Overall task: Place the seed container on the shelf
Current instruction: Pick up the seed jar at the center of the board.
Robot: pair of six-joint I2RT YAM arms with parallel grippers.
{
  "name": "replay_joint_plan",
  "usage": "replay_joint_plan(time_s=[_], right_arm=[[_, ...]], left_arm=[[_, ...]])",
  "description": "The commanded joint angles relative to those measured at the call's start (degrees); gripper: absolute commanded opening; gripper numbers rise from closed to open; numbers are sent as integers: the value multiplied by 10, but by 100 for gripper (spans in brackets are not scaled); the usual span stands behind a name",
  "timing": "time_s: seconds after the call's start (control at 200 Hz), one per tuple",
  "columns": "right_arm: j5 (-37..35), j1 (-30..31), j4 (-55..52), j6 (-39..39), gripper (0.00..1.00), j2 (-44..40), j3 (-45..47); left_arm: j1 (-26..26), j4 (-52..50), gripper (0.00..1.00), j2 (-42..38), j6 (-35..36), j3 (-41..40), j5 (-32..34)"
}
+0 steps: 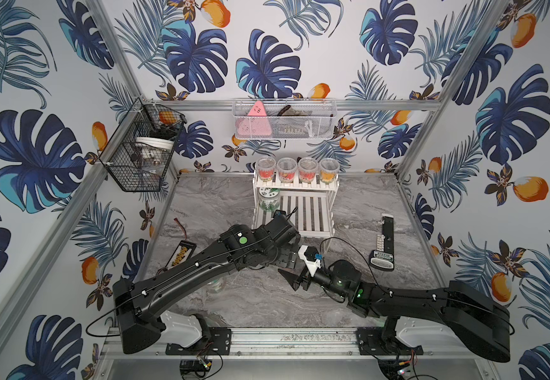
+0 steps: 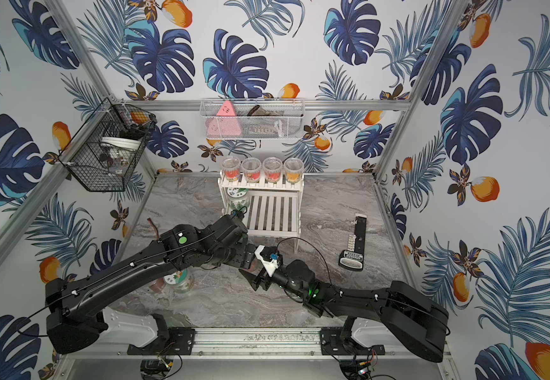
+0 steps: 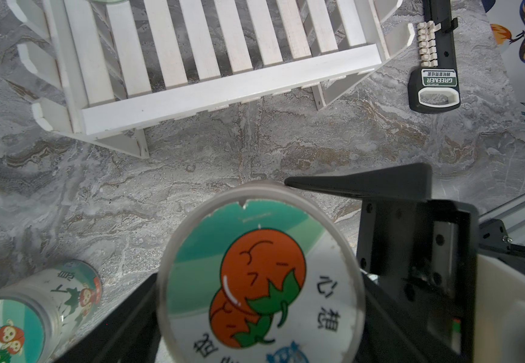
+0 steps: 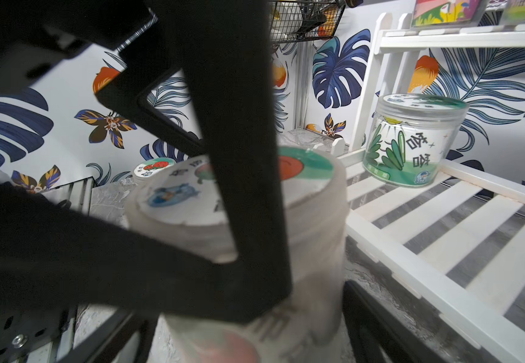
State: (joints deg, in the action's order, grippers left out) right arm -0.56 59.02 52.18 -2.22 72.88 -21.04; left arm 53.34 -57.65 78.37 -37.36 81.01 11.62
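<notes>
Both arms are chunky matte black with rounded shells. The left arm has a round green sticker on a joint well away from the metal rail. The right arm has little glowing green lights. Thin black cables run along them, pinned by white clips. The white bases sit right at the rail. The right gripper has flat black wedge fingers, plus a white camera bracket with a blue plug.

Wallpaper with big blue leaves and orange fruit covers all three walls. Bare metal posts mark the corners, and a rail runs along the back. The floor is grey, marble-patterned. A black wire basket and a white mesh basket hang from the frame. The light is even.
</notes>
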Motion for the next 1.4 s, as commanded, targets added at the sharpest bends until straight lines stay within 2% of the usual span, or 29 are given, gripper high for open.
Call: replay_joint_plan(time_s=[0.0,0.105,0.245,0.37,0.55,0.615,0.696,0.871,0.986,1.181,1.396], right_arm=[[14,-4,33,8,93,13,-11],[19,-9,38,11,96,29,-20],[28,-17,68,23,95,46,-17],[33,-20,52,33,94,48,-26],[26,-27,72,45,80,53,-17],[27,-28,81,50,79,55,-11],[32,-28,94,56,79,61,-6],[37,-28,94,64,92,61,-6],[37,-36,85,69,94,52,-7],[86,-61,59,63,96,32,-4],[97,-65,48,54,83,24,-6]], left_arm=[[0,17,78,1,14,7,-7],[0,20,77,0,18,5,-9],[-1,24,77,-2,29,6,-12],[0,22,77,0,42,8,-19],[0,39,82,-8,51,1,-34],[0,48,86,-11,57,-2,-48],[0,63,86,-14,62,-11,-65],[-1,72,79,-8,89,-21,-93],[0,67,77,-11,117,-26,-89],[0,48,76,-8,153,-14,-89],[0,60,79,-10,139,-13,-91]])
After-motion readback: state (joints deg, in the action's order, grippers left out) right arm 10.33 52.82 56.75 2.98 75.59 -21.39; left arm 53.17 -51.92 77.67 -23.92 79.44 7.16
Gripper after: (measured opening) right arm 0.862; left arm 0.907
